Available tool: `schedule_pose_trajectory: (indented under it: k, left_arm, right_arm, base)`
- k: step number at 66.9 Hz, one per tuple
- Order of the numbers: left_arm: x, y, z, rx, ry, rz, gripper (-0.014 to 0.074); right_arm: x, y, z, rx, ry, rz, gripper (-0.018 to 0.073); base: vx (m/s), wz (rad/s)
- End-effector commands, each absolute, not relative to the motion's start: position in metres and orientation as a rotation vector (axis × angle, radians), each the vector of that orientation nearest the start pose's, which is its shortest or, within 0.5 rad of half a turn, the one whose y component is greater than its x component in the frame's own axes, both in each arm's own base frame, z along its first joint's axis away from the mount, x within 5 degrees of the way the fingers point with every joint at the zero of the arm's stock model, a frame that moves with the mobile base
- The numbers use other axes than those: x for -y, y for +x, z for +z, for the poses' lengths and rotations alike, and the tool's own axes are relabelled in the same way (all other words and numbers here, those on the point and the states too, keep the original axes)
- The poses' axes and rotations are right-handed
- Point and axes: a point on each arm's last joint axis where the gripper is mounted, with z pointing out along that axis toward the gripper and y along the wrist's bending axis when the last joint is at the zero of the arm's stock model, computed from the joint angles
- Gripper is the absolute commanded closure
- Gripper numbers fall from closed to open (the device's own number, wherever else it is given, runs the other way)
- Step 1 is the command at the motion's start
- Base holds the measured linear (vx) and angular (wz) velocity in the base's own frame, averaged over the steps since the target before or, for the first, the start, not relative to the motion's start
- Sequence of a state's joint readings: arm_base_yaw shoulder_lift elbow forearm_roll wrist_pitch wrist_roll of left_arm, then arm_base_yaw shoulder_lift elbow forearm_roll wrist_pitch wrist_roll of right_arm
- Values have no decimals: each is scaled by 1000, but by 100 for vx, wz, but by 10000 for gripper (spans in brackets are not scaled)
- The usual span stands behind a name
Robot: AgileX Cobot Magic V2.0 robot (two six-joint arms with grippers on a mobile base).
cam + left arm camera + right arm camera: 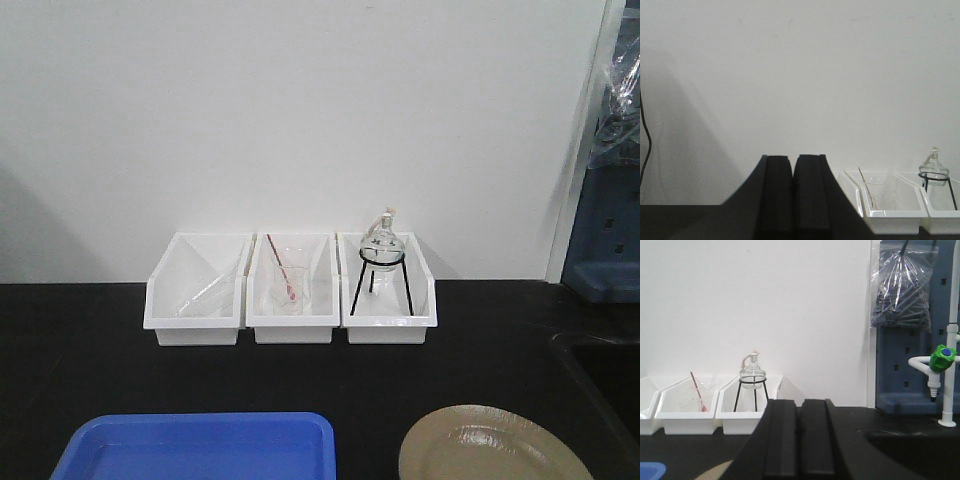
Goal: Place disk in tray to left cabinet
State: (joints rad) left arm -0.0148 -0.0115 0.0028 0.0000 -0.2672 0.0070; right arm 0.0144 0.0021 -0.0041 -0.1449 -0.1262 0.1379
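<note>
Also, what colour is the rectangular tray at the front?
The tray is bright blue, seen clearest in the exterior front-facing view.

The rectangular bright blue plastic tray (200, 445) and the round glossy tan plate with a thin dark rim (490, 450) are both cut off by the lower edge of the front view. The black left gripper (792, 160) hides most of the leftmost white plastic bin (847, 187). The clear glass item (200, 295) inside this bin is too faint to name.
</note>
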Motion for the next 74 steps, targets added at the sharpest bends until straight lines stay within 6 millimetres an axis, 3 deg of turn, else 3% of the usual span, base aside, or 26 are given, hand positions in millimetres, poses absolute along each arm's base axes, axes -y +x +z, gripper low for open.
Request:
schedule_pose_trajectory:
  k: [1,12,17,24,35,50,60,63,64,74]
  left_arm:
    - [1,39,272,-1093,16,-10,603]
    - [1,39,316,-1232,57,41,603]
    - [1,43,333,-1264,69,55,603]
    - [1,57,338,-1336,78,61,603]
    - [2,79,323,-1509,86,55,603]
    - [2,93,309,-1673,96,52,552]
    - [2,98,303,-1738,99,51,432]
    - [2,99,301,-1754,100,50,378]
    - [2,99,301,-1753,100,50,311]
    - [2,99,301,-1753,100,50,271]
  right_arm:
    - [-2,48,269,-1264,-17,26,559]
    - [1,50,317,-1392,9,-3,556]
    - [2,60,326,-1465,14,-12,554]
    - [2,77,322,-1569,8,-28,552]
    - [2,105,306,-1737,7,-34,547]
    - [2,130,290,-1877,9,-32,487]
    - [2,141,280,-1950,7,-34,356]
    - [2,145,277,-1973,7,-34,290]
    - [2,150,273,-2000,5,-34,196]
    - [0,158,261,-2084,112,49,114]
  base:
    - [0,0]
    - [0,0]
    - [0,0]
    - [0,0]
    - [0,0]
    - [0,0]
    - [0,0]
    - [0,0]
    - [0,0]
    - [0,0]
